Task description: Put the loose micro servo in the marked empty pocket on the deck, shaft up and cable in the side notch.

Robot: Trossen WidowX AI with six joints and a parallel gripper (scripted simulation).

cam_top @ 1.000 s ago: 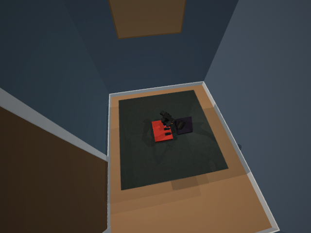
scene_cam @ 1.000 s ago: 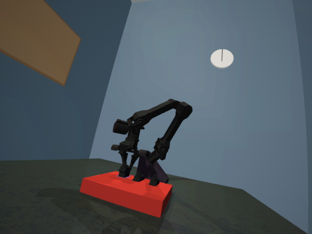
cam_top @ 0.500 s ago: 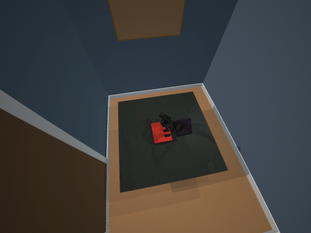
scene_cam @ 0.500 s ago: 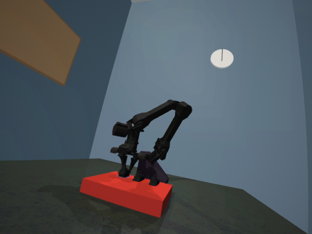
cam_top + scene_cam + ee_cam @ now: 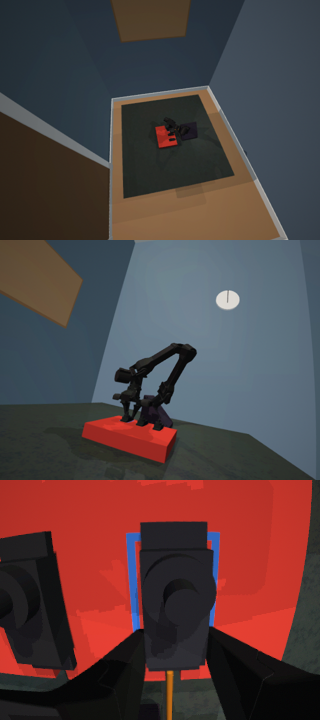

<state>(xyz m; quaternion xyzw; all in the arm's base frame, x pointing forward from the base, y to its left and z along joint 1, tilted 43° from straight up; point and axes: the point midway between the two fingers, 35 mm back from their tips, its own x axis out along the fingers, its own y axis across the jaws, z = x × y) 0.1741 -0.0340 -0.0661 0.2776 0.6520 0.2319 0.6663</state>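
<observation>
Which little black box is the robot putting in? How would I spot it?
Find the flat red deck block on the dark mat. Three small black servos stand along it; yours is the end black micro servo, pinched in the jaws. Only it has a blue outline around it and an orange cable.

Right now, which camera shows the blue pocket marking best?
The wrist view: the blue marking frames the held servo on both sides. The exterior view shows only a faint trace at the servo's base; the top view shows none.
</observation>
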